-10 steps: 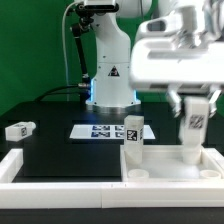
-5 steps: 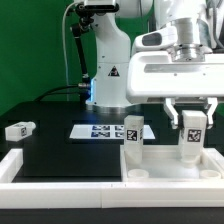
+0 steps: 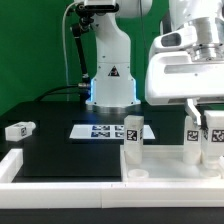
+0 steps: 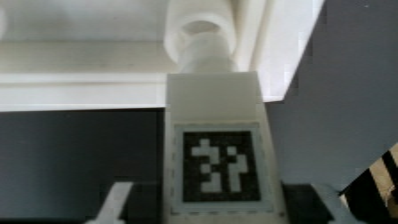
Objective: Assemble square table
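My gripper [image 3: 209, 114] hangs over the exterior view's right end of the white square table top [image 3: 165, 168] and is shut on an upright white leg [image 3: 212, 142]. In the wrist view the gripper [image 4: 215, 205] holds this tagged leg [image 4: 217, 140] between its fingers. A second leg [image 3: 192, 138] stands on the top just beside it and shows as a round post [image 4: 199, 38] beyond the held leg. A third leg [image 3: 132, 137] stands at the top's left far corner. A fourth leg [image 3: 18, 129] lies on the black table at the left.
The marker board [image 3: 100, 130] lies behind the table top, before the robot base [image 3: 110, 80]. A long white L-shaped wall [image 3: 60, 172] runs along the front edge, with a raised end at the left [image 3: 10, 165].
My gripper has moved toward the exterior view's right and a little lower with the leg. The standing leg next to it has come into view.
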Motion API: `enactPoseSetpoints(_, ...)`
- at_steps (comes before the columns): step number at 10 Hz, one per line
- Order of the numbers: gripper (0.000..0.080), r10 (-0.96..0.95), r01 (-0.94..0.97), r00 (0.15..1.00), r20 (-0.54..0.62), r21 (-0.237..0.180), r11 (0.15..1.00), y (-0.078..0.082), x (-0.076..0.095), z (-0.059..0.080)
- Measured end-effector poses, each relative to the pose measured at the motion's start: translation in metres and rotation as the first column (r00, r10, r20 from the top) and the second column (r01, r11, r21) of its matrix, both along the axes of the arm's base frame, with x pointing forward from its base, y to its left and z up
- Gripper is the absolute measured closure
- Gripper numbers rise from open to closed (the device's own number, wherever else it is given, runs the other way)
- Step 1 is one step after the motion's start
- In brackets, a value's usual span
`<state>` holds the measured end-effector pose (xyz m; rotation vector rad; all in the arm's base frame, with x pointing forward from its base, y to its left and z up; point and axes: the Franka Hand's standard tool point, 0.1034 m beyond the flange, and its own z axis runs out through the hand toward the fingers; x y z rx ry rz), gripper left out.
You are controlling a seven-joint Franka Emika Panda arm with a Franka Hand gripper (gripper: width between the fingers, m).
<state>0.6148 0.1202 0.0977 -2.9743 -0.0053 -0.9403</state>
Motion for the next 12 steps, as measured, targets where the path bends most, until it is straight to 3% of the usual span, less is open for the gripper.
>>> enactPoseSetpoints(8, 0.0508, 0.001, -0.001, 1.000, -0.002, -0.017, 1.000, -0.001, 0.000, -0.021)
enactPoseSetpoints(11, 0.0508, 0.002, -0.002, 1.000, -0.003, -0.018, 1.000, -0.002, 0.000, -0.021)
enactPoseSetpoints(12, 0.0296, 0.002, -0.002, 1.000, -0.004, -0.018, 1.000, -0.002, 0.000, -0.021)
